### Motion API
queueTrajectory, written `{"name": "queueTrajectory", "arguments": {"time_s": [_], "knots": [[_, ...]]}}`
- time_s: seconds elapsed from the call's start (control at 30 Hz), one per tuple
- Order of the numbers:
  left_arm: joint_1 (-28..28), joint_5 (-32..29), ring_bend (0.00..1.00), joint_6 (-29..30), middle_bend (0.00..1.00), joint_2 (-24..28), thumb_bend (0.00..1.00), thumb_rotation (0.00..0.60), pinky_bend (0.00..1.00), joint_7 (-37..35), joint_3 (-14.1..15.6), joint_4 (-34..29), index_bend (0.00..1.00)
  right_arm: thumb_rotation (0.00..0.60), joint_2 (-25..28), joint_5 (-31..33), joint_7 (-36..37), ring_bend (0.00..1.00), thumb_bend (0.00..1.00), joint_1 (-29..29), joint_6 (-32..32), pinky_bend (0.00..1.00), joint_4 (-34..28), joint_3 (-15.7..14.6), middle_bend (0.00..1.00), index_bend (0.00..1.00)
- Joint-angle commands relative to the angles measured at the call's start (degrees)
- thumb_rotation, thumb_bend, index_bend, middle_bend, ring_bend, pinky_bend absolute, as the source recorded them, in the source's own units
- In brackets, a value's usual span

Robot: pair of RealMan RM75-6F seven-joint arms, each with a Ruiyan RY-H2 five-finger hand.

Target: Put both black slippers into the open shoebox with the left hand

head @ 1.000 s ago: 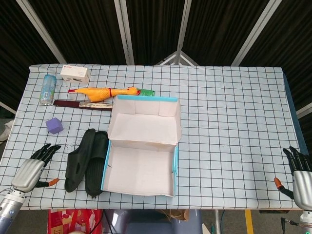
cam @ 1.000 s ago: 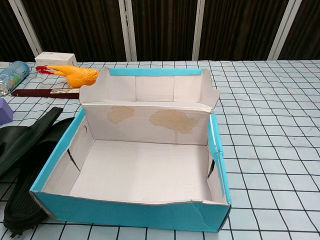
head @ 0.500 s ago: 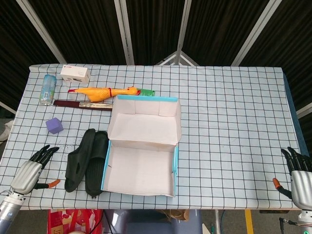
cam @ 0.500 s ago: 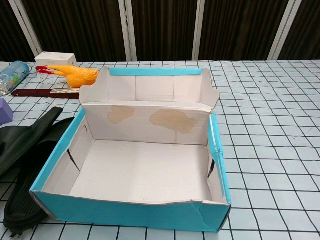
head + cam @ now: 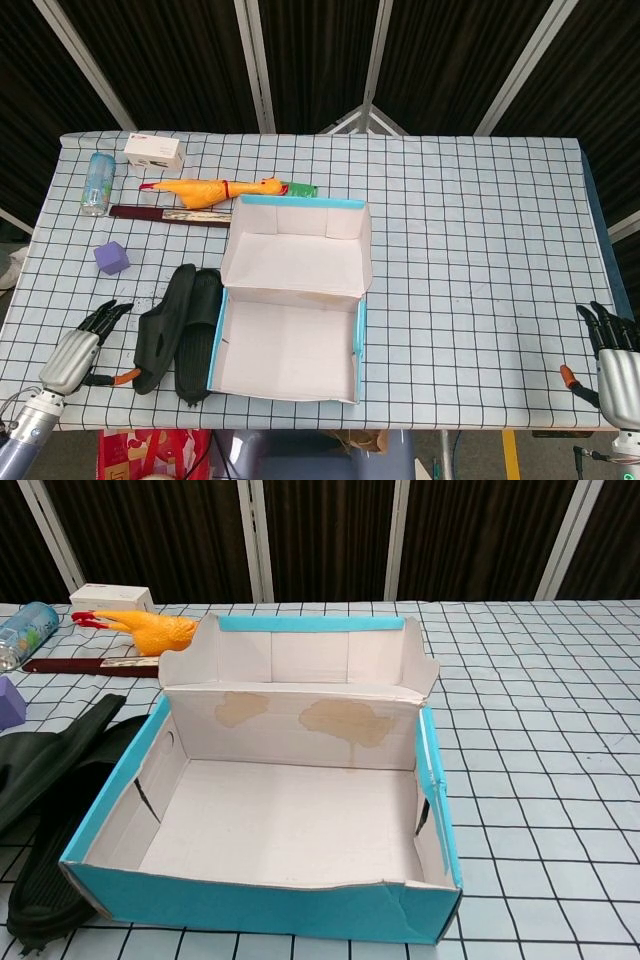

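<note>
Black slippers (image 5: 178,332) beside shoebox (image 5: 291,340), left robot hand (image 5: 80,346) near

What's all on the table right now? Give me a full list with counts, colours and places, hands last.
Open cardboard shoebox: 1, blue outside, white inside, table centre, lid folded back, nothing inside.
Black rubber slippers: 2, black, side by side against the shoebox's left wall.
Purple foam cube: 1, purple, left of the slippers, further back.
Yellow rubber chicken toy: 1, yellow with red, behind the shoebox.
Dark flat bar: 1, dark red-brown, just in front of the chicken.
Green flat item: 1, green, by the chicken's right end.
Clear plastic bottle: 1, clear with blue label, lying far left.
Small white carton: 1, white, back left.
Left hand: 1, silver and black, open, left of the slippers.
Right hand: 1, open, front right edge.
</note>
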Motion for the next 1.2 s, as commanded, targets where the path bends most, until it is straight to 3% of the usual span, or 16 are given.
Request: {"name": "queueTrajectory", "arguments": {"time_s": [0.03, 0.47, 0.8, 1.07, 1.2], "knots": [[-0.39, -0.11, 0.03, -0.09, 0.09, -0.70, 0.04, 0.464, 0.15, 0.02, -0.20, 0.75, 0.04, 0.600, 0.05, 0.12, 0.10, 0.17, 0.25, -0.04, 0.05, 0.14, 0.00, 0.06, 0.12, 0.14], [-1.86, -0.65, 0.03, -1.45, 0.17, -1.77, 0.04, 0.465, 0.15, -0.03, -0.22, 2.01, 0.04, 0.600, 0.07, 0.09, -0.09, 0.17, 0.25, -0.19, 0.32, 0.14, -0.24, 0.05, 0.12, 0.14], [-2.02, -0.58, 0.03, -0.52, 0.22, -1.96, 0.14, 0.465, 0.15, 0.87, -0.13, 1.88, 0.06, 0.600, 0.01, 0.16, -0.38, 0.17, 0.25, -0.25, 0.37, 0.14, -0.34, 0.04, 0.12, 0.14], [-2.05, -1.14, 0.03, -0.36, 0.27, -1.85, 0.22, 0.469, 0.15, 1.89, -0.28, 1.70, 0.23, 0.600, -0.02, 0.44, -0.55, 0.17, 0.25, -0.34, 0.50, 0.14, -0.53, 0.16, 0.12, 0.14], [-2.15, -1.55, 0.03, -0.75, 0.28, -1.87, 0.26, 0.478, 0.15, 2.60, -0.35, 1.62, 0.26, 0.600, 0.02, 0.65, -0.57, 0.17, 0.25, -0.31, 0.34, 0.14, -0.65, 0.19, 0.12, 0.14]]}}
